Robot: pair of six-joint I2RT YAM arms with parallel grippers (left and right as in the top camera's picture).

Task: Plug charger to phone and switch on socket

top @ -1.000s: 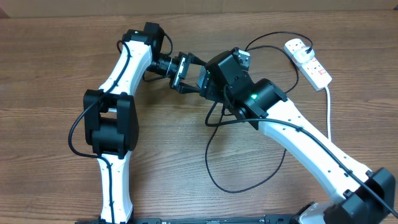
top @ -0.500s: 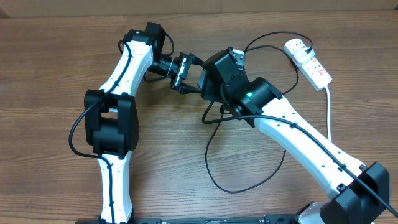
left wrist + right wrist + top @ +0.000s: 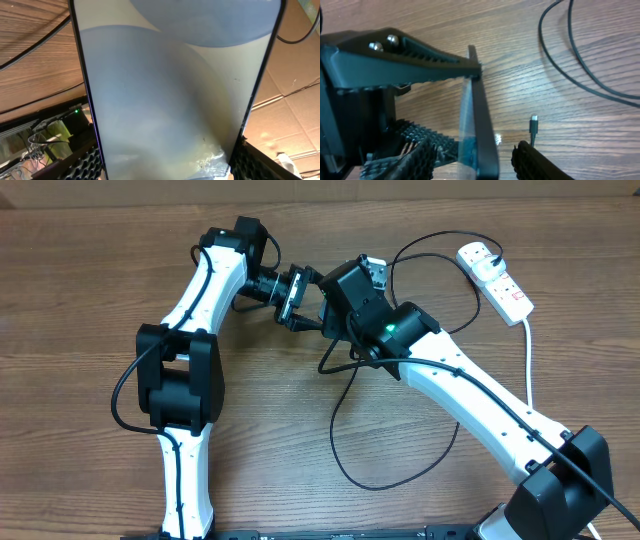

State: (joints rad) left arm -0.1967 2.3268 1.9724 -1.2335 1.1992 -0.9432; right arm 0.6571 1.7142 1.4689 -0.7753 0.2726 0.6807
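Observation:
My left gripper [image 3: 297,297] is shut on the phone [image 3: 170,90], which fills the left wrist view between the ribbed pads [image 3: 82,162]. In the right wrist view the phone [image 3: 479,125] stands edge-on. My right gripper [image 3: 475,157] is open, with one finger on each side of the phone's edge and a gap showing. The charger's small connector tip [image 3: 533,124] lies on the wood just right of the phone, by my right finger [image 3: 535,162]. The black cable [image 3: 345,450] loops over the table. The white socket [image 3: 497,278] lies at the far right. In the overhead view the phone is mostly hidden.
The socket's thick white cord [image 3: 528,350] runs toward the front along the right side. Two strands of black cable [image 3: 560,65] curve across the wood beyond the phone. A cardboard wall [image 3: 450,188] borders the table's far edge.
My right arm has moved left and a little farther back, closing in on the phone in my left gripper. The left arm and the socket have not moved.

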